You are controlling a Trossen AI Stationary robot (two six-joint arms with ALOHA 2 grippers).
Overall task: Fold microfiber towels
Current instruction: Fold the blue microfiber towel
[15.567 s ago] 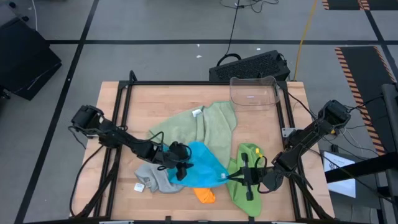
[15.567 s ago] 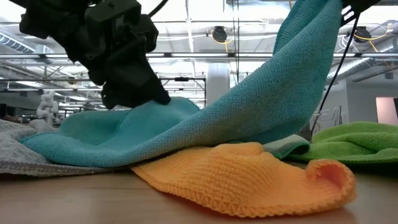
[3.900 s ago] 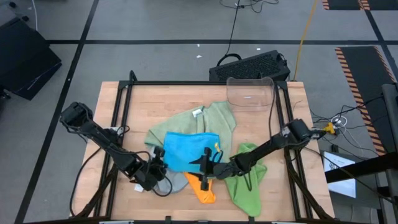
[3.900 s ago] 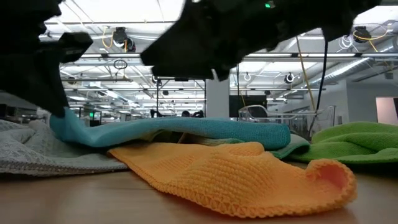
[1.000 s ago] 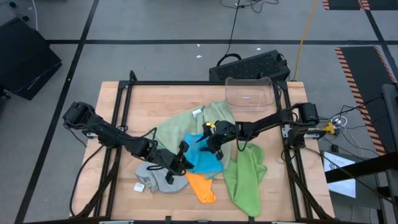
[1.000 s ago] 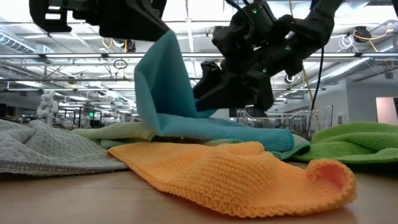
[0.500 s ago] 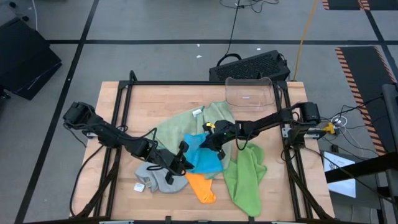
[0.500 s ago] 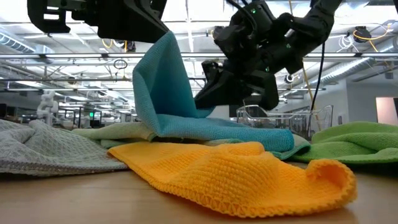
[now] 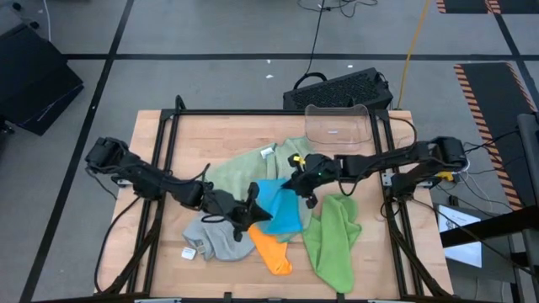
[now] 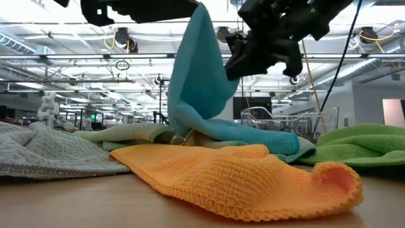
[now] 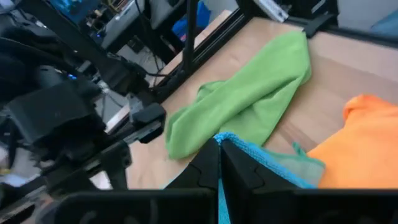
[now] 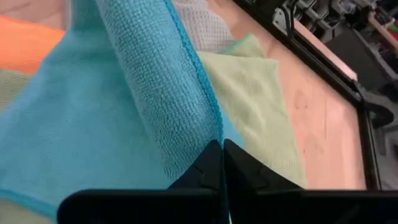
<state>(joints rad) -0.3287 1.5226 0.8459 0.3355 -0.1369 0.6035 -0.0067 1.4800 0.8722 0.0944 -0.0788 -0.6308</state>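
The bright blue towel [image 9: 282, 209] lies mid-table on the sage green towel [image 9: 253, 171], one side raised in a peak [image 10: 197, 57]. My left gripper [image 9: 253, 210] is shut on it at its near-left side. My right gripper [image 9: 297, 182] is shut on it at its far side. The orange towel [image 9: 271, 251] lies crumpled near the front edge, partly under the blue one. The grey towel [image 9: 212, 239] lies at the front left, the lime green towel [image 9: 333, 240] at the front right. My left gripper pinches the blue towel's hemmed edge [image 11: 225, 138] between its two shut fingers. The held part is lifted above the table [image 10: 201, 14]; the cloth hangs from it and the rest lies on the other towels. My right gripper pinches the blue towel at its hemmed edge [image 12: 214, 132], where the cloth is rolled over in a fold, between its two shut fingers. The held part is lifted clear; the towel's lower part [image 10: 253, 136] rests on the sage green towel.
A clear plastic bin [image 9: 339, 124] stands at the table's far edge, right of centre. A black metal frame [image 9: 160, 160] runs round the wooden table top. Bare wood shows at the far left [image 9: 202, 139] and the near left corner.
My left gripper has moved up and my right gripper toward the table's middle, carrying the blue towel's lifted edge with them. The raised part now stands taller and nearer the middle, over the part that stays lying on the sage green and orange towels.
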